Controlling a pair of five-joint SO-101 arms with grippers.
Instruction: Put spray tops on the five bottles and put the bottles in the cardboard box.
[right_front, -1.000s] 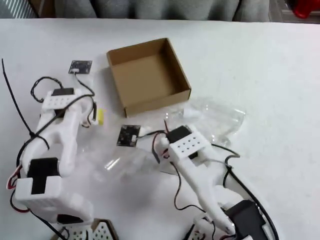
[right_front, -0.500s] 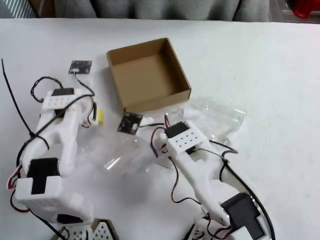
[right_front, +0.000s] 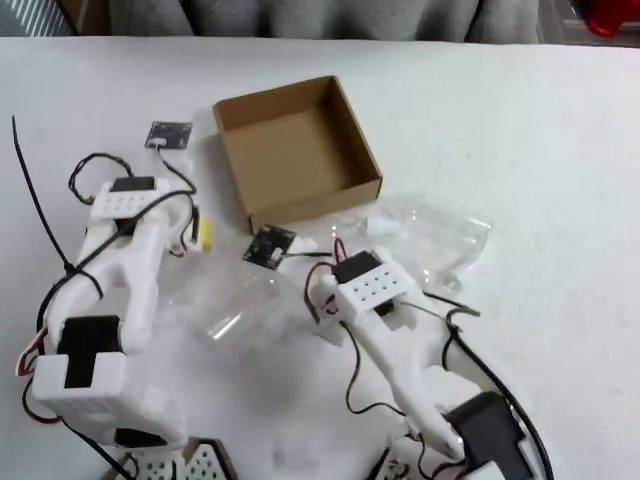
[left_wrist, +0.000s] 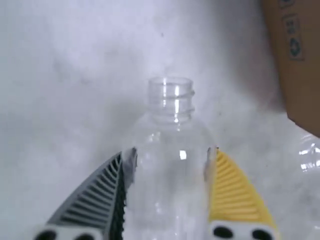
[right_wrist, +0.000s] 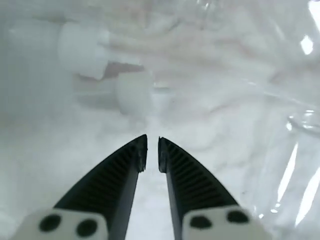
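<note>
**Left gripper holds an uncapped bottle**

The left gripper (left_wrist: 171, 156) clamps a clear bottle (left_wrist: 170, 100), its neck bare, just off the near left corner of the box (right_front: 320, 205). The right gripper (right_wrist: 152, 145), its fingers almost together with nothing between them, hangs over white spray tops (right_wrist: 82, 47) amid clear plastic (right_wrist: 280, 75) near the box.

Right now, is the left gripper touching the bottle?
Touching. The left wrist view shows the left gripper with its grey and yellow fingers pressed against opposite sides of the clear bottle, with no gap.
</note>
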